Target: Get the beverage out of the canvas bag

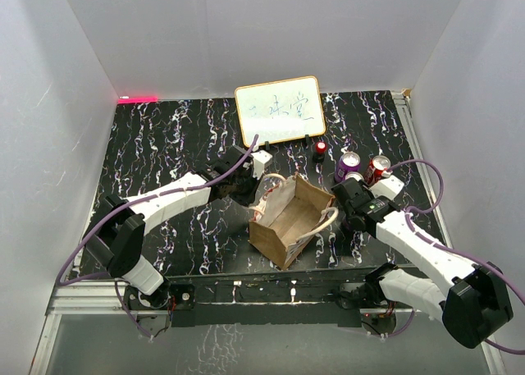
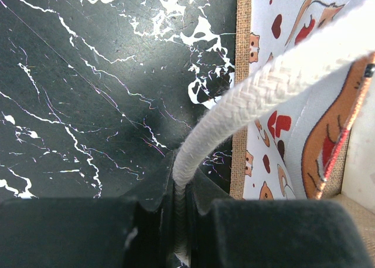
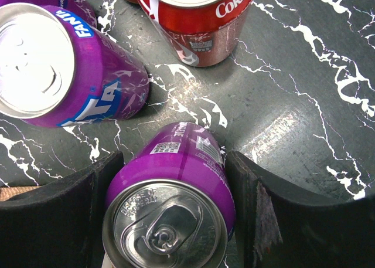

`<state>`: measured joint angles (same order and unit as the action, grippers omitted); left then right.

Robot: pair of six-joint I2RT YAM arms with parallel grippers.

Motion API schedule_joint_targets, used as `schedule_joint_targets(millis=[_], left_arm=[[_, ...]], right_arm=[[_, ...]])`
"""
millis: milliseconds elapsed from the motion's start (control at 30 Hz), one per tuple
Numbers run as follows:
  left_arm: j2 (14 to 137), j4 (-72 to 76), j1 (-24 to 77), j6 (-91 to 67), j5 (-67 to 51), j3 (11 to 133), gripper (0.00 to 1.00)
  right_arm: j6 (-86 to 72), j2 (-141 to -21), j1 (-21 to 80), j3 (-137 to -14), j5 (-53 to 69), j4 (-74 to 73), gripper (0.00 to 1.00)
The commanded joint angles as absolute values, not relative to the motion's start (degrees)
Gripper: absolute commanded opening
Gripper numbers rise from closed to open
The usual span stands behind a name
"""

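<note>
- Top external view: the canvas bag (image 1: 289, 221) stands upright with its mouth open on the black marbled table (image 1: 164, 145), between the two arms.
- The left gripper (image 1: 248, 188) sits at the bag's far-left rim. Its finger spacing cannot be read from this view.
- The right gripper (image 1: 351, 204) sits just beside the bag's right wall. The arm hides whatever lies between its fingers.
- A Fanta can (image 1: 349, 166) and a Coke can (image 1: 379, 168) stand upright and close together, beyond the bag's far-right corner.
- A white framed board (image 1: 280, 110) stands well behind the bag, and a small red-topped object (image 1: 320, 149) sits between board and bag.
- Left wrist view: the left gripper's fingers (image 2: 70, 233) are pressed together, pinching the white braided rope handle (image 2: 263, 86).
- The rope rises out of the pinch toward the bag. The bag's woven tan edge and cartoon-printed lining fill the right of the frame.
- Right wrist view: a purple can (image 3: 170, 203) stands upright on the table, outside the bag, with its unopened pull-tab top toward the camera.
- The right gripper's fingers (image 3: 53, 221) close on this can, one pad against each side.
- The Fanta can and the Coke can stand near it, neither touching it.
- The bag shows here only as a tan sliver at the left edge.
</note>
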<state>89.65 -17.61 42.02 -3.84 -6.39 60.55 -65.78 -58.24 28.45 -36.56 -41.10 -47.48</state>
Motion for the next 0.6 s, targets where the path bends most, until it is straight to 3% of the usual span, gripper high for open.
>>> schedule_joint_targets(millis=[0,400,567], left_arm=[[88.05,-18.79,42.28,-3.35,-5.8,62.06,0.02],[87.55,-18.76,42.31,-3.41,-5.46,61.89,0.02],[87.62,-18.81,42.28,-3.38,-5.36,61.87,0.02]], right_arm=[[-63.61,-57.54,27.14,-36.69,-43.08,-42.52,0.16],[-61.96,-57.58,25.59,-35.83,-41.26,-40.97,0.33],[-61.11,-56.99,25.34,-35.83,-41.39,-40.43,0.58]])
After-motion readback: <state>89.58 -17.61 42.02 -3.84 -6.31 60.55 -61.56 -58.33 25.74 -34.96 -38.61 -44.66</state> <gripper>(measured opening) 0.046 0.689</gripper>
